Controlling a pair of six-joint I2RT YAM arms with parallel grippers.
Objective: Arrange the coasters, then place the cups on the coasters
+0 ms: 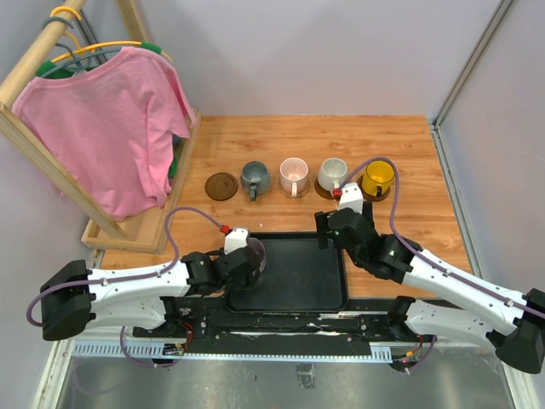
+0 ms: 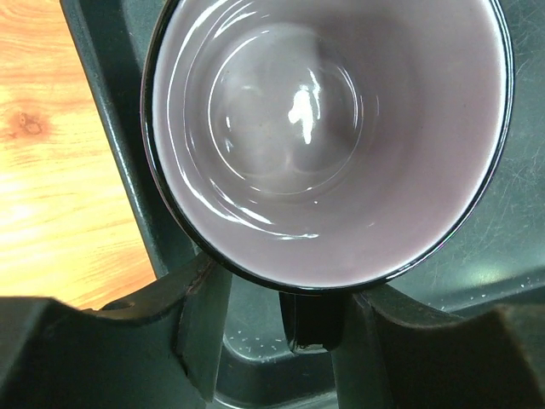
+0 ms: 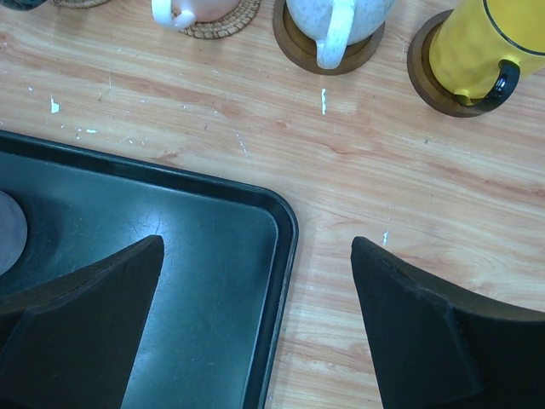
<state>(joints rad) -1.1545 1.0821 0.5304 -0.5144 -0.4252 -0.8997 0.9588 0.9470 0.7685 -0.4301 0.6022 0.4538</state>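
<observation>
Fingers (image 2: 200, 332) of my left pincer (image 2: 281, 294) flank the mauve cup (image 2: 328, 128) in the black tray (image 2: 119, 153), handle between them; I cannot tell whether they grip it. Right pincer (image 3: 255, 247) gapes wide, holding nothing, over the tray corner; ahead of it, off-white cup (image 3: 336, 17) and yellow cup (image 3: 468, 43) sit on brown coasters (image 3: 358, 60).

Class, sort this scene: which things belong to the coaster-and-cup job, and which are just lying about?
Job: bare dark brown round coaster; mauve-purple ceramic mug; grey-blue mug; pale pink mug; off-white mug; bright yellow mug; four occupied coasters.
Lying about: black rectangular tray; pink T-shirt; wooden clothes rack.
</observation>
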